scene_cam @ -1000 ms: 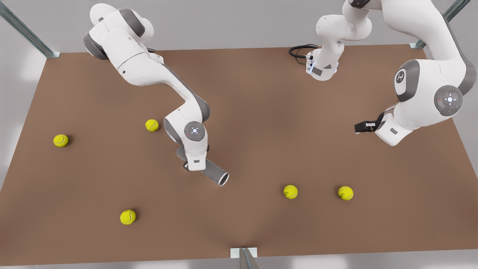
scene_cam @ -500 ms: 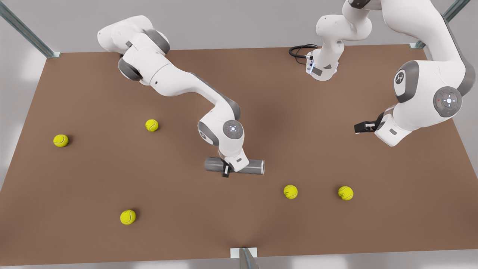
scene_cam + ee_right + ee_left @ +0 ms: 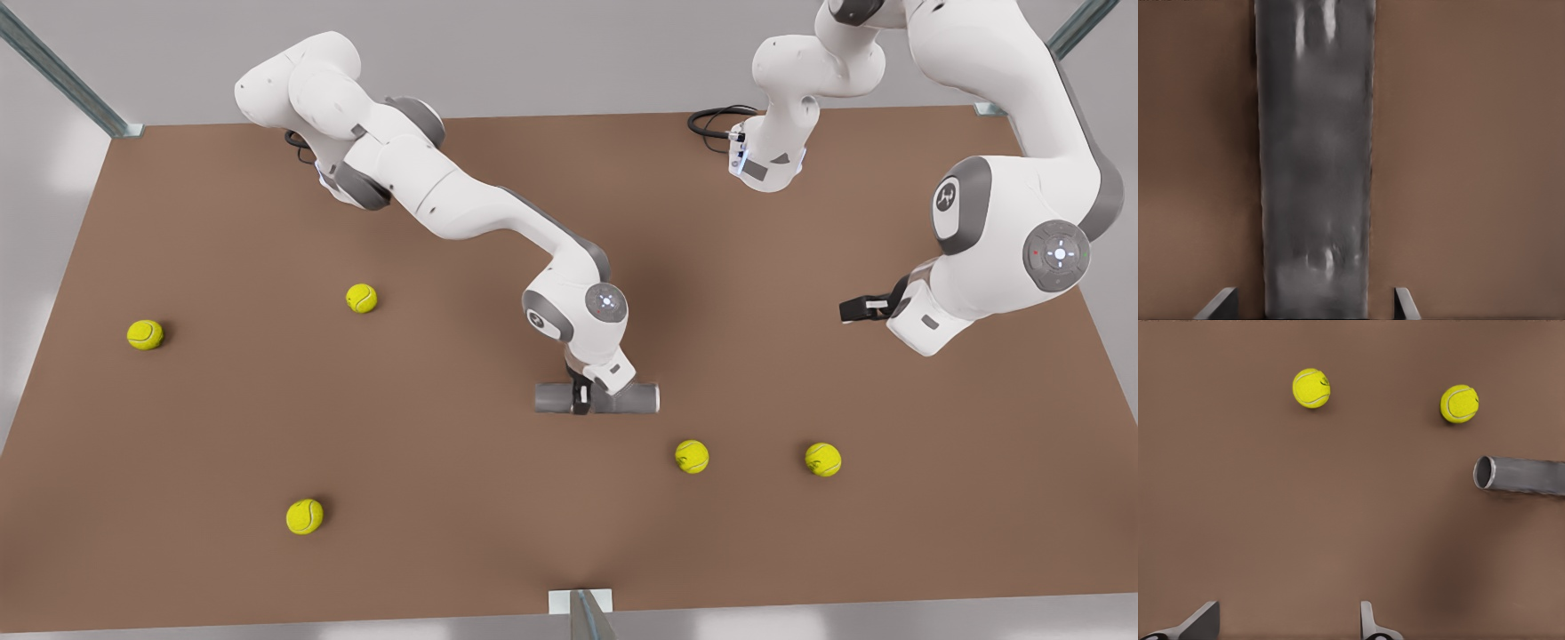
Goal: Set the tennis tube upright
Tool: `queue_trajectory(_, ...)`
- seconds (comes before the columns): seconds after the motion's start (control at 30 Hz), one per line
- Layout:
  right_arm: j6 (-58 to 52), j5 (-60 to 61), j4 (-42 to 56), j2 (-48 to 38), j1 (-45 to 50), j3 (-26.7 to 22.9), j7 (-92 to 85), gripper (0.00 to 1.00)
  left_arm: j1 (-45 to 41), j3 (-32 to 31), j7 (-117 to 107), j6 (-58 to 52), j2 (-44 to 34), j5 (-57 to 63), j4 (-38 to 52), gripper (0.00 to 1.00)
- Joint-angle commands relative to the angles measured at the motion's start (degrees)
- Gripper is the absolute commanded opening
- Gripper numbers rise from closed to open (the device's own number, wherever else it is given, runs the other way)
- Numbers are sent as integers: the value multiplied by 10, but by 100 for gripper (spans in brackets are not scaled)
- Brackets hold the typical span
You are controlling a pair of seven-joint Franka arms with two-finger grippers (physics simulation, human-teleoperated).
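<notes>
Front view: right gripper's fingers are open around the tennis tube (image 3: 633,399) mid-length, now toward the front view's right near two tennis balls (image 3: 692,456), lying level, not yet upright. Left gripper (image 3: 852,308) waits, fingers spread and empty.

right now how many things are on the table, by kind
tennis balls: 5
tennis tube: 1, lying level, between the right gripper's open fingers
total: 6
The left gripper waits off to the front view's right, fingers apart.
</notes>
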Motion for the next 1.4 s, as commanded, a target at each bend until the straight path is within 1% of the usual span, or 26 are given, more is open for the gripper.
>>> queue_trajectory(0.0,-1,0,0,0,0,0,-1,100,0,0,0,0,0,0,0,100)
queue_trajectory(0.03,-4,1,0,-4,-2,1,-2,100,3,0,0,4,0,0,0,100)
queue_trajectory(0.07,-18,35,-1,-20,-4,1,-3,100,7,0,0,4,3,0,0,100)
queue_trajectory(0.13,-48,77,-5,-82,-11,0,-2,100,7,-1,0,4,3,-3,0,100)
queue_trajectory(0.17,-89,83,-8,-141,-25,4,-2,100,11,0,-1,13,18,-34,0,100)
queue_trajectory(0.2,-155,78,-7,-194,-25,2,30,100,32,1,0,24,41,-89,0,100)
queue_trajectory(0.23,-217,84,-9,-279,-47,3,165,100,54,1,11,29,82,-189,-1,100)
queue_trajectory(0.27,-288,99,-10,-331,-102,2,217,100,70,2,74,28,121,-256,-7,100)
queue_trajectory(0.3,-296,135,-74,-392,-179,-12,307,100,74,3,133,61,155,-321,-34,100)
queue_trajectory(0.33,-282,182,-200,-478,-301,-24,343,100,66,2,182,148,156,-383,-99,100)
queue_trajectory(0.37,-256,197,-303,-556,-383,-25,375,100,52,-1,227,192,179,-442,-126,100)
queue_trajectory(0.4,-290,221,-301,-568,-395,-61,410,100,45,-1,269,196,206,-495,-126,100)
queue_trajectory(0.43,-322,244,-299,-566,-422,-64,433,100,38,-5,289,212,218,-515,-126,100)
queue_trajectory(0.5,-316,191,-276,-551,-422,-67,398,100,39,-53,297,271,243,-550,-126,100)
queue_trajectory(0.53,-322,140,-275,-552,-410,-61,395,100,38,-63,298,287,253,-573,-126,100)
queue_trajectory(0.57,-332,157,-274,-555,-416,-61,397,100,27,-63,298,302,262,-604,-125,100)
queue_trajectory(0.63,-355,206,-272,-555,-434,-65,399,100,22,-72,312,328,279,-627,-123,100)
queue_trajectory(0.7,-365,203,-272,-554,-446,-67,399,100,14,-75,322,338,287,-660,-122,100)
queue_trajectory(0.9,-367,205,-252,-542,-454,-64,402,100,14,-97,322,339,323,-664,-84,100)
queue_trajectory(0.97,-367,190,-251,-525,-448,-64,404,100,14,-111,323,339,332,-664,-78,100)
queue_trajectory(1.37,-364,189,-251,-524,-446,-62,404,100,6,-112,321,332,330,-667,-99,100)
